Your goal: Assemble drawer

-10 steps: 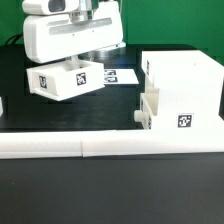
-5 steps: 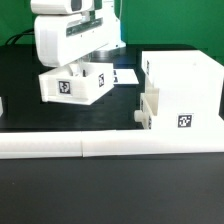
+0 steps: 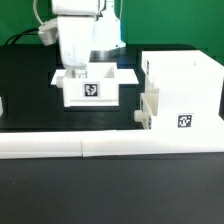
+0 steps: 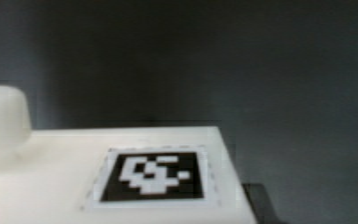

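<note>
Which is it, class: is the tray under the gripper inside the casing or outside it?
Outside. The tray sits apart from the casing, at its left in the exterior view.

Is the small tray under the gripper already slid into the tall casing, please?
No: in the exterior view the small tray sits apart from the casing, held above the black table to that view's left.

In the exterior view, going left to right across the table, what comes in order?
Small white plastic tray with a black-and-white tag, under the gripper → second small white tray with a knob, at the casing's front → tall white box casing.
</note>
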`<state>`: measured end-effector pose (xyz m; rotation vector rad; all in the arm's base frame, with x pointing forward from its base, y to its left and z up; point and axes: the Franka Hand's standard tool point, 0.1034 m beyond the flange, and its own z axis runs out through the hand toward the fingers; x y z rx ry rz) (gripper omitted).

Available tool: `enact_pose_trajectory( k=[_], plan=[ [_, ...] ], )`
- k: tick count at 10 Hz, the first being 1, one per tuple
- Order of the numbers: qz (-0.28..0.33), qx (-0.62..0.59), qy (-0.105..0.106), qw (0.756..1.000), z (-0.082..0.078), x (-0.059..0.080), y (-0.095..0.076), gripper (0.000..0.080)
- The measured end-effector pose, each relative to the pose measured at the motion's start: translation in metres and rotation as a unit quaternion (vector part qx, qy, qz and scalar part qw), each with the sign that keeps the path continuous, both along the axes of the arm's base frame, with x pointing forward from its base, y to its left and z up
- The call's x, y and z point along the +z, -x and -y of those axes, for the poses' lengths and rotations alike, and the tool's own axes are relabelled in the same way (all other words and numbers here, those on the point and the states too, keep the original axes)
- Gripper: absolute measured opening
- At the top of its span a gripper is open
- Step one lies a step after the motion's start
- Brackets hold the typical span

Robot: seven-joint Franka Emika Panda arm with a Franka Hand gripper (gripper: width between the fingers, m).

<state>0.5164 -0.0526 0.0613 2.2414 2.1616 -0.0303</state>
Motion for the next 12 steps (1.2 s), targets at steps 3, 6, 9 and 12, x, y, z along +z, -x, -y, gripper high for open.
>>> enact_pose_trajectory(
  k=[3, 6, 9, 12],
  plan=[
    [-0.003, -0.003, -0.001, 1.000, 0.002, -0.003, 0.004, 0.0042],
    [-0.007, 0.002, -0.001, 1.000, -0.003, -0.002, -0.009, 0.0042],
    [-0.016, -0.010, 0.000, 1.000, -0.011, 0.002, -0.031, 0.0042],
    [-0.014, -0.020, 0.000, 1.000, -0.010, 0.001, -0.031, 0.0042]
  ],
)
